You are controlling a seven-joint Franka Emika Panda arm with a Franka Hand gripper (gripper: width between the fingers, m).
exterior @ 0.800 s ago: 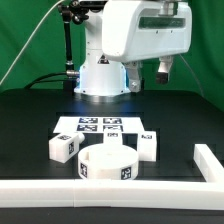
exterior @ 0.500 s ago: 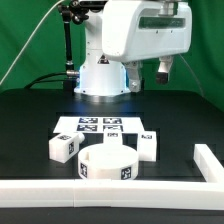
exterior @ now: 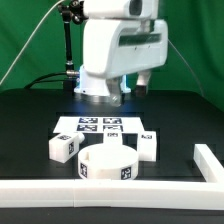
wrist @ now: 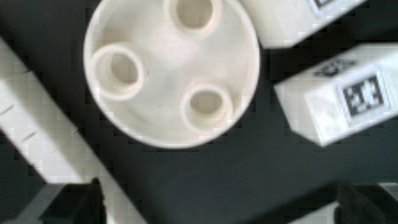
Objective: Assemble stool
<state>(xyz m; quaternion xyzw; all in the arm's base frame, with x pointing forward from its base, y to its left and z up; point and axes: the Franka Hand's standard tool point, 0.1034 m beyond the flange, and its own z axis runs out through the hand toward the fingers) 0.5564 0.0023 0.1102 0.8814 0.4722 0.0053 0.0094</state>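
The round white seat [exterior: 108, 165] lies on the black table near the front; in the wrist view it shows three round sockets [wrist: 169, 70]. One block leg [exterior: 63, 148] stands to its left in the exterior view, one [exterior: 147, 143] to its right, and one [exterior: 113, 141] is partly hidden behind it. Two tagged legs show in the wrist view [wrist: 347, 100] [wrist: 306, 18]. My gripper [exterior: 135, 85] hangs high above the table, behind the parts. In the wrist view the gripper [wrist: 214, 212] is open and empty, its fingertips [wrist: 63, 205] wide apart.
The marker board [exterior: 100, 125] lies behind the parts. The long white L-shaped rail [exterior: 110, 200] runs along the front and up the exterior view's right side [exterior: 210, 165], and also shows in the wrist view [wrist: 32, 110]. The robot base [exterior: 100, 85] stands at the back.
The arm's wrist and hand have shifted toward the exterior view's left and turned. The seat and legs have not moved.
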